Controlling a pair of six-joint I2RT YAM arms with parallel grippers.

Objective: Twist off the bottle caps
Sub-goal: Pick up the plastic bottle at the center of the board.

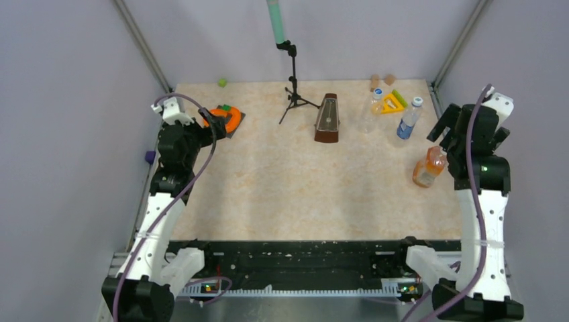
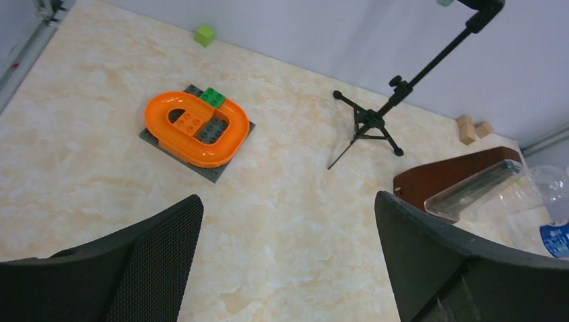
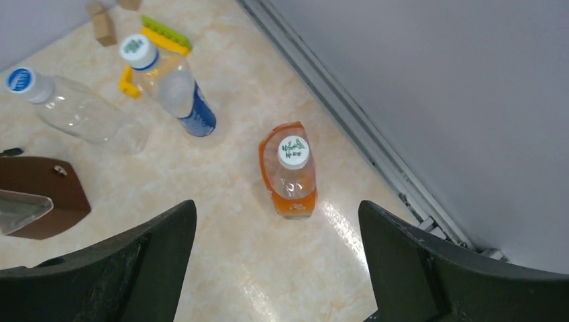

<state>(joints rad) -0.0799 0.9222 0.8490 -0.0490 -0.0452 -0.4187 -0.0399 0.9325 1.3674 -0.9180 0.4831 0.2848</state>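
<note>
The left gripper (image 2: 288, 201) hangs over the left side of the beige marble-pattern table (image 1: 268, 181), its black fingers spread wide and holding nothing. Beyond it lies an orange oval plastic toy track (image 2: 228, 144) on a grey plate. In the middle stand a black tripod stand (image 2: 369, 124) and a brown wooden metronome (image 1: 327, 119).

On the right are a plain clear plastic bottle (image 3: 87, 117) with a blue cap (image 3: 20, 79), a clear bottle with a blue label (image 3: 178, 90) and a white cap (image 3: 137, 50), and nearer, a squat clear bottle with an orange label and a white cap (image 3: 294, 151). All caps are on.

The right gripper (image 3: 276, 206) hovers above the orange-labelled bottle, its fingers wide apart, touching nothing.
</note>
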